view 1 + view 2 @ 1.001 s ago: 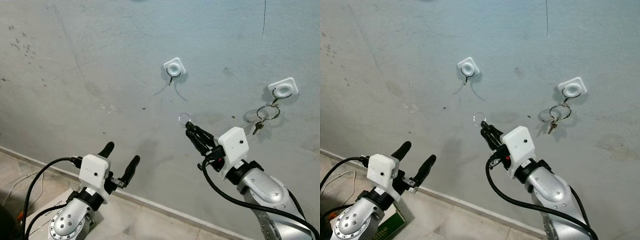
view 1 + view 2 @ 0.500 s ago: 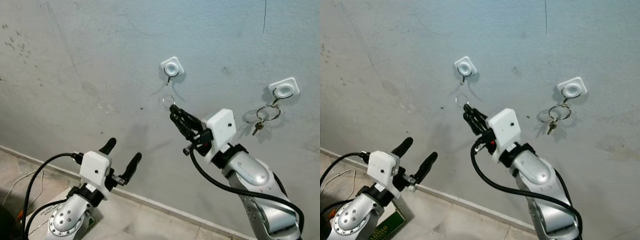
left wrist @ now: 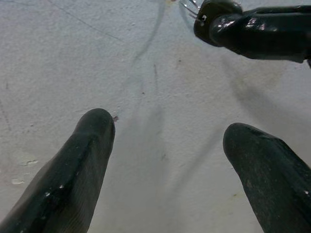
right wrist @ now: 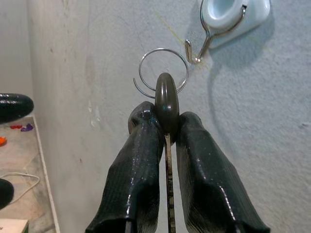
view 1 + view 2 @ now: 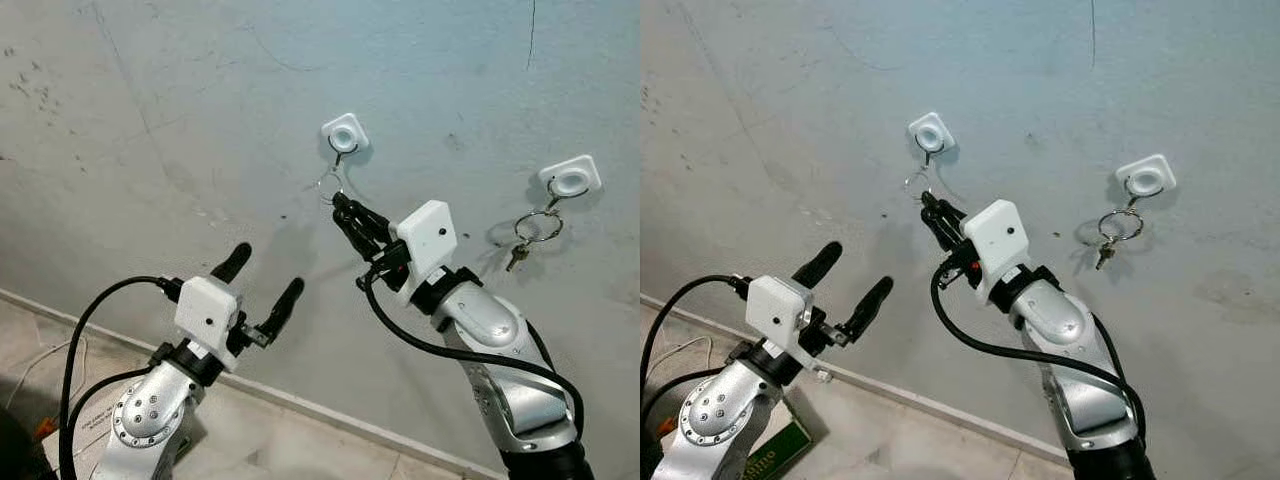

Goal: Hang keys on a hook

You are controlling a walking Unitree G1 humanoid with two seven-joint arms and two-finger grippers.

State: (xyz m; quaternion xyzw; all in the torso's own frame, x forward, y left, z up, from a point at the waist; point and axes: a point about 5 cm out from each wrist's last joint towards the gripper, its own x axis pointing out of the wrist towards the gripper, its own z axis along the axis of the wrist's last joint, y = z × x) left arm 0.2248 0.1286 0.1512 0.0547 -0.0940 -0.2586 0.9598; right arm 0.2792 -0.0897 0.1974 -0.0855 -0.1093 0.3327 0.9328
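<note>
A robot faces a pale plaster wall (image 5: 150,110). Its right end effector (image 5: 340,205) is clamped on a key (image 4: 166,104), whose wire ring (image 4: 163,70) stands out beyond the fingertips. A white stick-on hook (image 5: 343,138) sits on the wall at about twelve o'clock from that ring, just beside it. In the right wrist view, the ring lies close to the hook's metal prong (image 4: 197,51), not yet over it. The key's long axis runs along the fingers, toward the wall. The right arm is far nearer the hook. The left end effector (image 5: 262,283) waits lower, at about seven o'clock from the hook, its fingers apart and holding nothing. A second hook (image 5: 570,178), at three o'clock, already carries other keys (image 5: 530,232).
</note>
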